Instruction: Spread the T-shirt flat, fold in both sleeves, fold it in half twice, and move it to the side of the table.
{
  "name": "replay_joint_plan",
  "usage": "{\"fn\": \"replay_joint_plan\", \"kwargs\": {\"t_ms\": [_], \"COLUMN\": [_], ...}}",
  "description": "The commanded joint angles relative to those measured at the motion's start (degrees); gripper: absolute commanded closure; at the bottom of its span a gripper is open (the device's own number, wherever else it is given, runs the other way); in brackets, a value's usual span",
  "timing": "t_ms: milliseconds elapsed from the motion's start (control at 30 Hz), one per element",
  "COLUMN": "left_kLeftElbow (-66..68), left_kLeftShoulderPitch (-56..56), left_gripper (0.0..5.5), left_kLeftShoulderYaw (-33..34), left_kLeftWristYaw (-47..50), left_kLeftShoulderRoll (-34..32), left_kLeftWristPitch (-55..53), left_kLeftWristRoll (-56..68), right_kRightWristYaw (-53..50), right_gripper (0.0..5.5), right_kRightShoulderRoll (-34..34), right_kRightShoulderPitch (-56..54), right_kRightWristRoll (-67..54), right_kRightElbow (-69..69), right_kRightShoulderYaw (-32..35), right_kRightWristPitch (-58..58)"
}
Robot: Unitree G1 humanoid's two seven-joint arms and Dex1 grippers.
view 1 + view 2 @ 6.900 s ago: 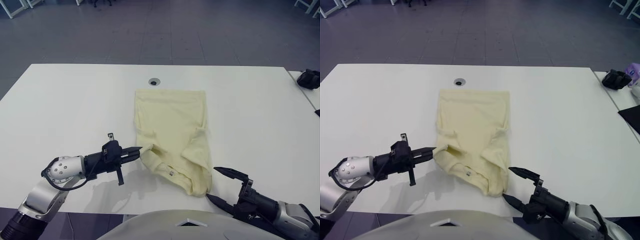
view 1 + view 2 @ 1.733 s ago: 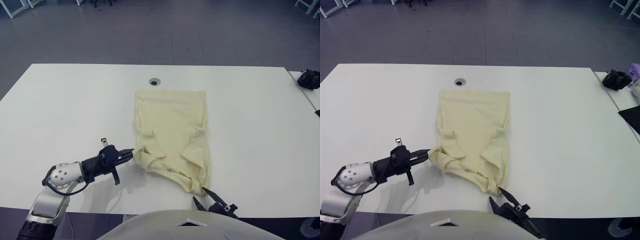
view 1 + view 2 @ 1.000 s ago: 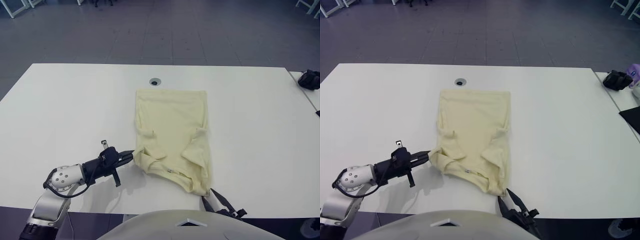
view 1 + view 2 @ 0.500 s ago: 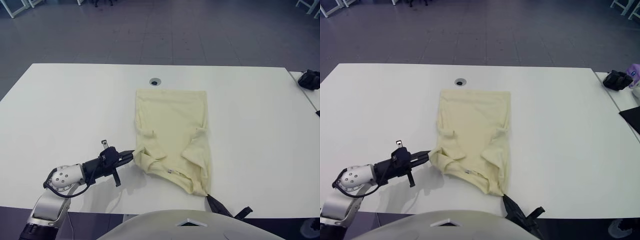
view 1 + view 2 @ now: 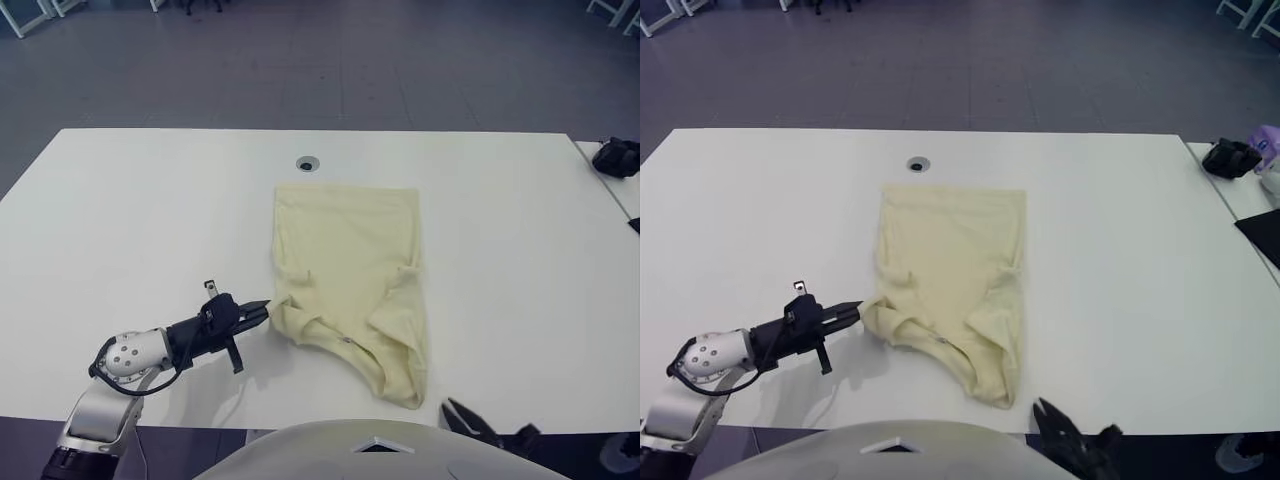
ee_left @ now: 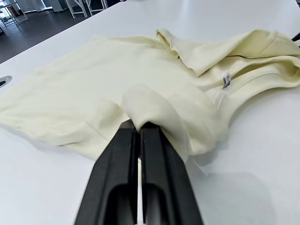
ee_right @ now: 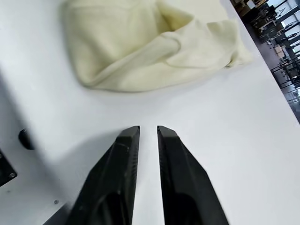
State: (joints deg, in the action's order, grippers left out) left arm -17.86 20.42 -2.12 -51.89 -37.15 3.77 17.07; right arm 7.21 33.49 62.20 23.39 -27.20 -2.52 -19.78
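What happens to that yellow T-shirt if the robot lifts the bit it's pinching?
It would probably hang limp: the T-shirt lies in soft rumples and bulges where the left gripper pinches its edge. It looks thin, so likely light. Pushed along the table, it would likely bunch up rather than slide as one piece.

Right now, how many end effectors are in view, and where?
2. The left end effector pinches the near left corner of the T-shirt. The right end effector sits at the near edge of the table, clear of the cloth.
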Motion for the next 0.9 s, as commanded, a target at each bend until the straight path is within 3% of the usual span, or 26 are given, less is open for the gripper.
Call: {"fn": "replay_joint_plan", "kwargs": {"t_ms": [33,167,567,900], "left_kLeftElbow": [-0.58,-0.62,-0.67,-1.53], "left_kLeftShoulderPitch": [0.60,0.53,1.02,1.16], "left_gripper": [5.50,5.50,5.50,5.50], "left_kLeftShoulderYaw": [0.29,0.43,1.01,1.29], "left_kLeftWristYaw": [0.10,-0.09,0.23,1.56], "left_kLeftShoulderRoll": [-0.48,-0.68,-0.54,-0.48], "left_kLeftWristPitch": [-0.10,-0.28,-0.07,-1.23], "left_kLeftWristRoll": [-0.55,-0.47,-0.57,-0.19], "right_kRightWristYaw": [5.68,10.35,12.41,20.02], "right_gripper": [4.13,3.59,1.92,0.31], "right_kRightShoulderRoll": [-1.42,-2.71,-2.34,-0.09], "right_kRightShoulderPitch": [-8.76,-16.80,-2.97,1.25], "right_kRightWristRoll": [-2.55,-6.21,-11.87,-10.73], "right_kRightElbow": [1.69,4.09,-10.62,-17.87], "right_kRightShoulderYaw": [-1.17,-3.34,4.00,3.64], "right_kRightWristPitch": [7.58,12.54,9.37,11.05]}}
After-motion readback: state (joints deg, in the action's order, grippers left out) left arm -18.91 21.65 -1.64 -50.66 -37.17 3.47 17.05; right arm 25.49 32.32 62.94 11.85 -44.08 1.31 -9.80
